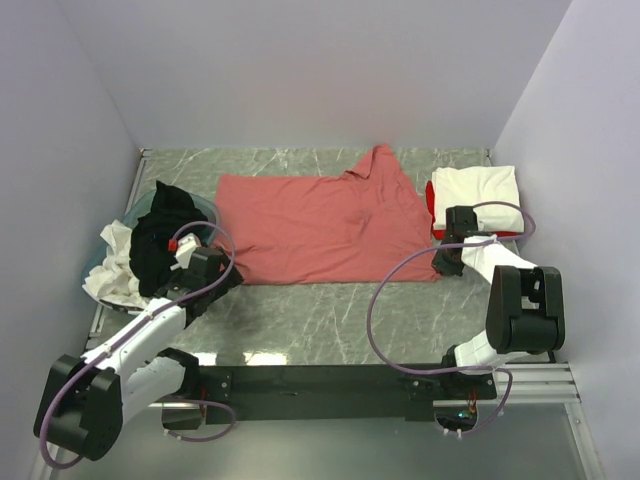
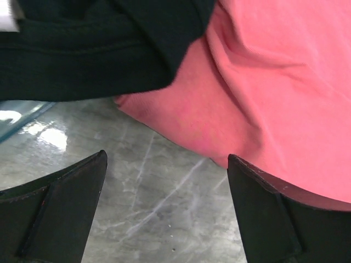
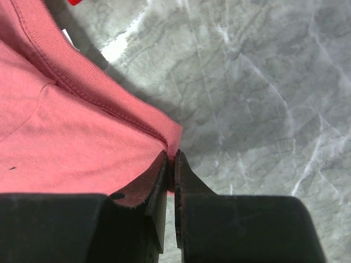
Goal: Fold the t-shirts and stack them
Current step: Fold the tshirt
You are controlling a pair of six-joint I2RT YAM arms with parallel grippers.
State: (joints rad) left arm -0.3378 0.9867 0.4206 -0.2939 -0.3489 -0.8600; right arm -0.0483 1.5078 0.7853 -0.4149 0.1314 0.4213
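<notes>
The right tool (image 3: 171, 158) is clamped on a stitched hem corner of the soft salmon-pink shirt (image 3: 66, 142). The left tool (image 2: 166, 160) gapes wide above the marbled counter (image 2: 153, 213), the shirt's other corner just ahead, ungripped. Likely the fold is starting: the left must pinch next. Beyond, a limp black shirt (image 2: 82, 49) overlaps it.

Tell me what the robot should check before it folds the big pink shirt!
1. right pincer shut on a corner of the pink shirt: ok.
2. left pincer gripping its corner: not ok. It is open, with bare table between its fingers.
3. black shirt clear of the pink shirt: cannot tell. In the left wrist view it hangs in front of the pink edge.
4. pink shirt spread flat: ok, with a few wrinkles.
5. white shirt folded and out of the way: ok.
</notes>
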